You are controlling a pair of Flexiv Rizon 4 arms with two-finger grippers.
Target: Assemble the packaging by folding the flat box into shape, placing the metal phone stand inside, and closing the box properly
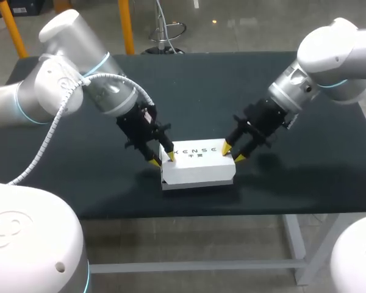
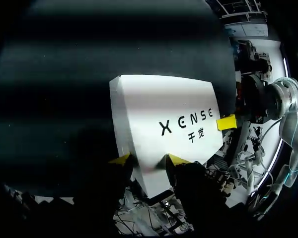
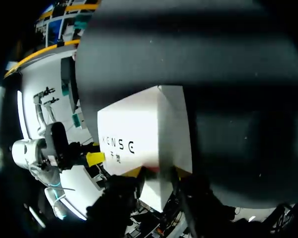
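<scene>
The white box (image 1: 198, 163) lies flat on the dark worktop (image 1: 110, 195), about midway between left and right and close to the near edge. It is folded into shape with its printed lid facing up. At its near-left bottom corner a thin seam shows where a flap is not quite flush.

At the box's left end I see my left fingers (image 1: 154, 162), held apart. One yellow tip is on the lid's far-left corner and the other is against the left end. In the left wrist view those fingers (image 2: 120, 159) straddle that corner, with white card showing between them. They are clamped on it.

My right fingers (image 1: 226, 148) are at the right end, also apart. One tip touches the far-right corner and the other sits beside the right edge. The right wrist view shows these fingers (image 3: 133, 172) either side of the box's end wall.

Further back, the left arm (image 1: 67, 85) and the right arm (image 1: 329, 55) slope down from the far corners.
</scene>
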